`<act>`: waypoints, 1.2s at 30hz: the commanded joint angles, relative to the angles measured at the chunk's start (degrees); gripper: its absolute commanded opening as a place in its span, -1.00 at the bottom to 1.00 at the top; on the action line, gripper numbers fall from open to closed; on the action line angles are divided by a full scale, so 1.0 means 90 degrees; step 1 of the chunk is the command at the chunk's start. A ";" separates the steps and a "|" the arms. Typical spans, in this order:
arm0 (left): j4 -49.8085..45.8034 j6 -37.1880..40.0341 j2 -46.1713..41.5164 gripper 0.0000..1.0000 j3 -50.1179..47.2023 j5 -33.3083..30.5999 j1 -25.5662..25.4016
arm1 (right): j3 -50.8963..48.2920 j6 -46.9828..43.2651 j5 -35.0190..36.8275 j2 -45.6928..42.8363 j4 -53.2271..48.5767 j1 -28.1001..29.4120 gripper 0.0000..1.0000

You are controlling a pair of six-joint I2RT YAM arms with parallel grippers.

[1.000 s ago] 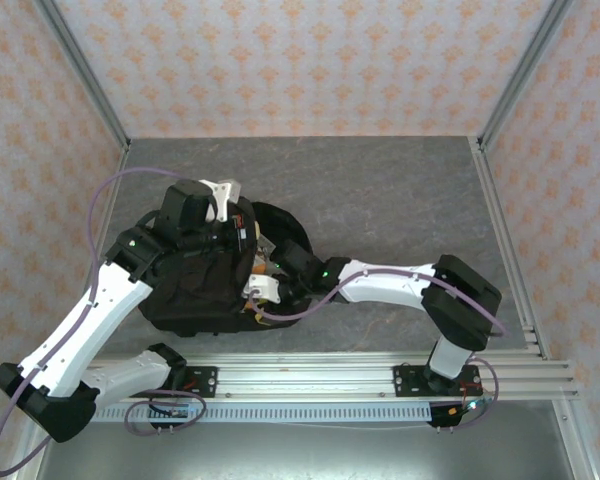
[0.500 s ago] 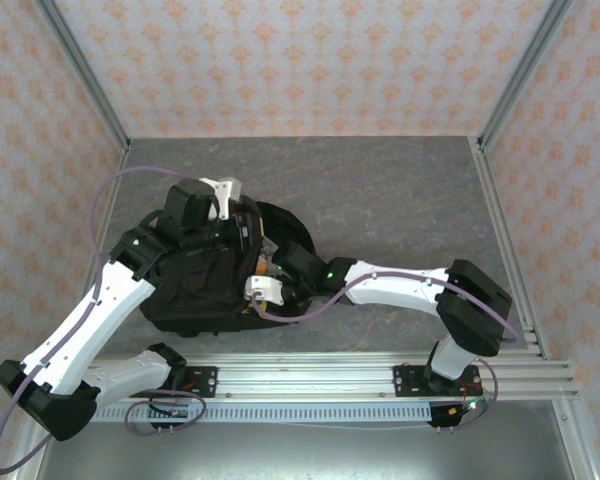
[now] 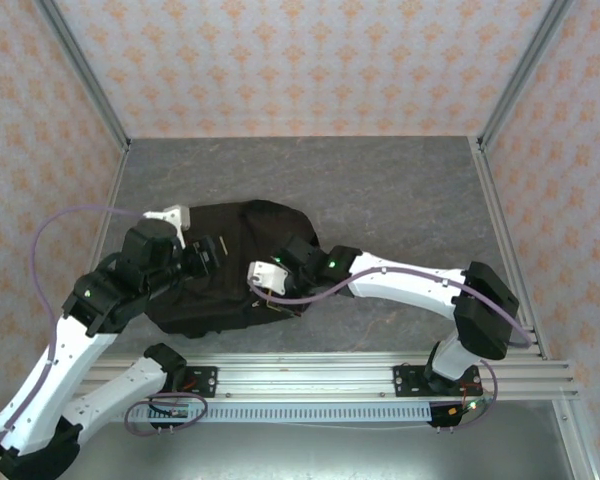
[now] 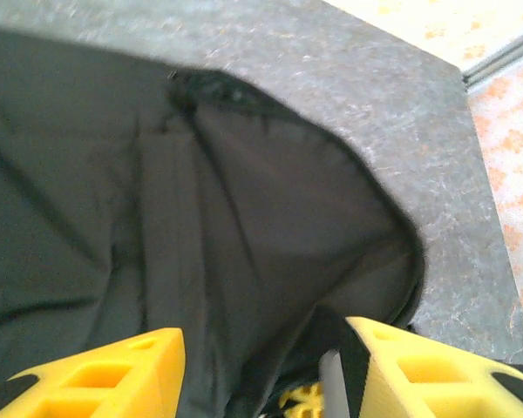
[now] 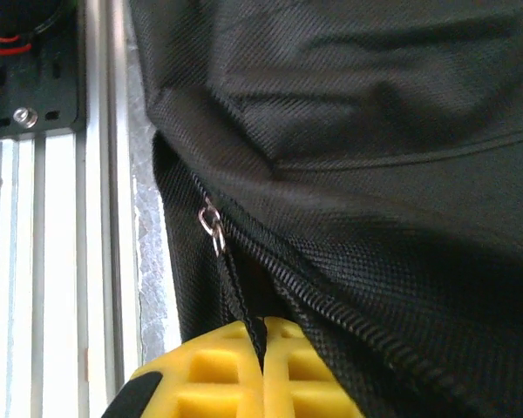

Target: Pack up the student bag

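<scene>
— Where does the student bag [image 3: 235, 300] lie?
— On the grey speckled table [image 3: 400, 190], left of centre: a rounded black mass of woven cloth just beyond the aluminium rail [image 3: 310, 375].
— And the arms?
— The left arm [image 3: 75, 340] folds sharply at the elbow. The left gripper [image 4: 261, 374] hangs over the bag's smooth flap, yellow fingers [image 4: 105, 374] spread, holding nothing. The right arm [image 3: 410, 285] stretches low to the left. The right gripper [image 5: 261, 370] is clenched on the zipper pull [image 5: 240, 292], a thin black cord hanging from a small metal ring [image 5: 211, 222].
— Anything unclear?
— A small yellow bit [image 4: 301, 401] by the left fingers, cut off and unidentifiable.
</scene>
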 commanded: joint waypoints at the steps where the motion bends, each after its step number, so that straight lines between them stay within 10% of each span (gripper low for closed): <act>1: -0.0556 -0.1603 -0.0465 0.00 -0.0576 -0.0283 0.0080 | 0.0742 0.0343 0.0590 0.0224 -0.1453 0.0024 -1.00; 23: -0.0614 -0.6083 -0.2545 0.45 -0.3409 0.0158 0.0083 | 0.0929 0.1667 0.0784 0.0109 -0.1754 0.0288 -1.00; 30: 0.0070 -0.6046 -0.2086 0.21 -0.3624 -0.0556 0.0086 | 0.0857 0.1917 0.0847 0.0087 -0.1580 0.0351 -1.00; 36: -0.0124 -0.5515 -0.1663 -0.46 -0.3338 -0.1549 0.0080 | 0.0962 0.1837 0.1247 0.0176 -0.1977 0.0348 -1.00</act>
